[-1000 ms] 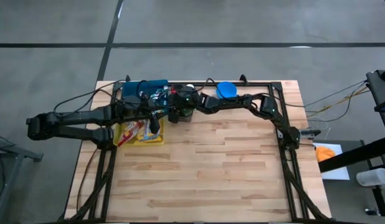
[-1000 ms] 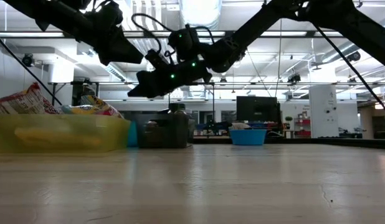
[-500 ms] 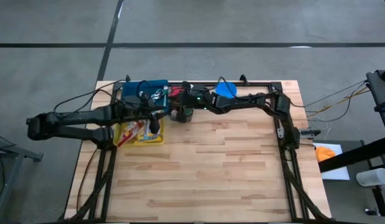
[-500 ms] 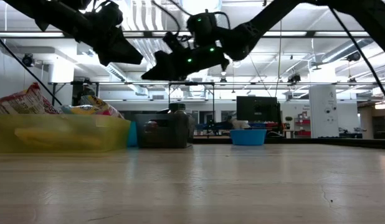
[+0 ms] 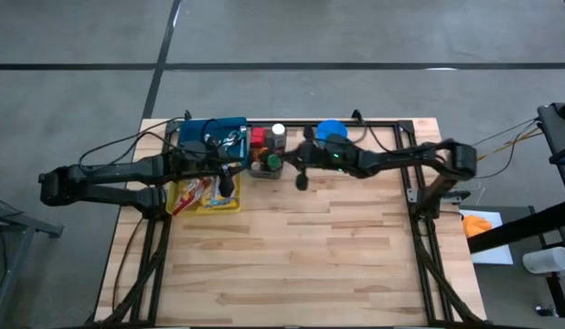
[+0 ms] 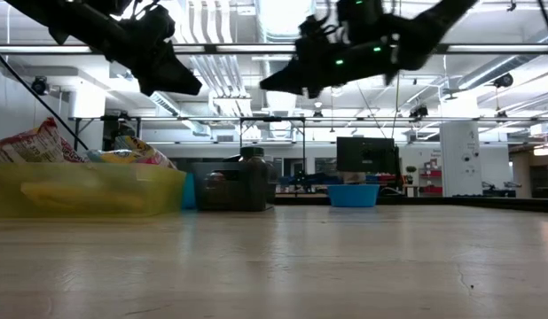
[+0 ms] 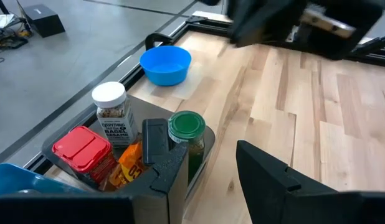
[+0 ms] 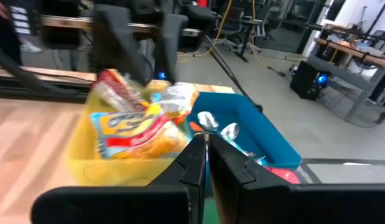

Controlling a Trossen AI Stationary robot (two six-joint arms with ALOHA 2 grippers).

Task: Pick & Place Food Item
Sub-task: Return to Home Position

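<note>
left gripper (image 5: pixel 227 180) part open, empty, over yellow bin's (image 5: pixel 209 210) edge, parked | snack packets (image 5: pixel 196 194) in yellow bin, spoons (image 8: pixel 209 120) in blue bin (image 5: pixel 198 128): sorted | right gripper (image 8: pixel 204 140) narrow, empty, high beside jar caddy (image 6: pixel 230 190), apparently homing, so nothing needs holding

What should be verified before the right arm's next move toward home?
1. Right gripper empty: ok; fingers shut together, nothing between them.
2. Right gripper clear of the wooden table: ok; the low view shows it high above the tabletop.
3. Spoons inside the blue bin: ok for the silver spoons; other colours, cannot tell.
4. Left gripper empty: ok; open, above the yellow bin.
5. Jars in the dark bin upright: ok; the green-lidded jar and the white-lidded jar both stand.
</note>
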